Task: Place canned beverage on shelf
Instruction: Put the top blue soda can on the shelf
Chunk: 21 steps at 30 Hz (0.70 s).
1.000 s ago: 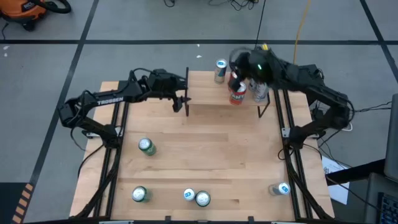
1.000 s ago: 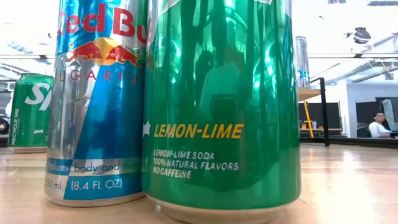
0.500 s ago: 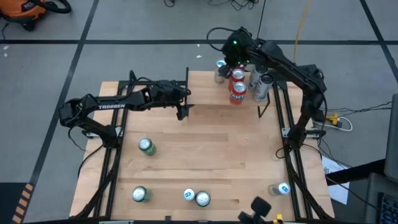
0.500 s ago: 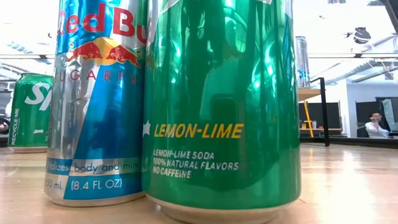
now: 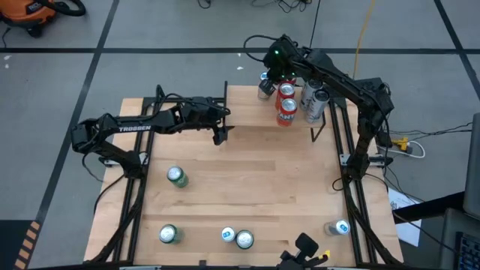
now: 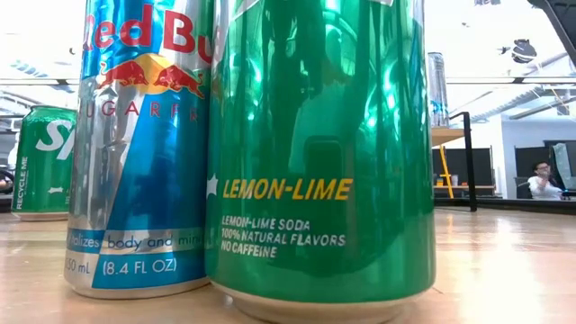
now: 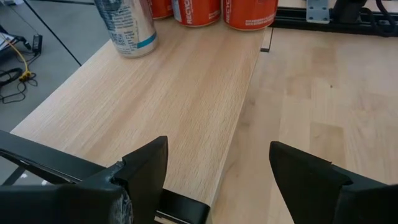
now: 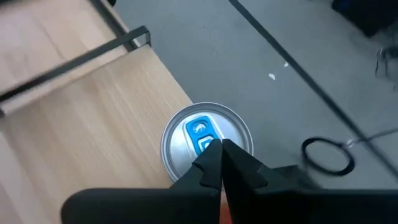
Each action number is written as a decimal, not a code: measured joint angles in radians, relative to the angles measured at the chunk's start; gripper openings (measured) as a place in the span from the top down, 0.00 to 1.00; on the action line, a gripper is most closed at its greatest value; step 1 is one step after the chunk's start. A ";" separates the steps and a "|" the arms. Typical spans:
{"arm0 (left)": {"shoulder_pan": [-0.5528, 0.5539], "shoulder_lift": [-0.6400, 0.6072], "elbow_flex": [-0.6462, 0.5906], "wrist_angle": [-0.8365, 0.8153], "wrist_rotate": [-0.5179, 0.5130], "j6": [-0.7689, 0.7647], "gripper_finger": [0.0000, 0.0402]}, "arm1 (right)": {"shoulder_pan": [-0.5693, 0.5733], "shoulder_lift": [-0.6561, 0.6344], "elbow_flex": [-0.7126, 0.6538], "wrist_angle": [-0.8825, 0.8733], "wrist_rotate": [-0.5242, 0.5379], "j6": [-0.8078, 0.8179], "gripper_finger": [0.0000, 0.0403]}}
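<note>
The shelf is a light-wood board on black supports at the table's far side. At its right end stand a silver-blue can, three red cans and two silver cans. My right gripper is shut and hovers over the silver-blue can's top, which stands at the shelf's far edge. My left gripper is open at the shelf's left end, with only the bare board between its fingers. My right gripper points down at a slant, its shut fingertips over the silver-blue can's top beside the blue tab. I cannot tell whether they touch the can, which stands upright on the shelf.
Loose cans stand on the tabletop: green ones and blue-topped ones. Two of them fill the low view. A dark object pokes in at the near edge. A person sits far behind.
My right gripper has swung from above the red cans toward the table's far edge and left, dropping a little and tipping further downward, and stays shut. My left gripper has shifted slightly toward the near edge, still open. The cans have not moved.
</note>
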 joint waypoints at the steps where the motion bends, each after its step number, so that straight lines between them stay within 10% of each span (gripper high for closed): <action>1: 0.000 0.000 0.000 0.000 0.000 0.000 0.31 | 0.000 0.001 0.000 0.000 0.000 0.040 1.00; 21: 0.000 0.000 0.000 0.000 -0.008 0.000 0.31 | 0.001 -0.024 -0.004 0.010 -0.025 0.226 1.00</action>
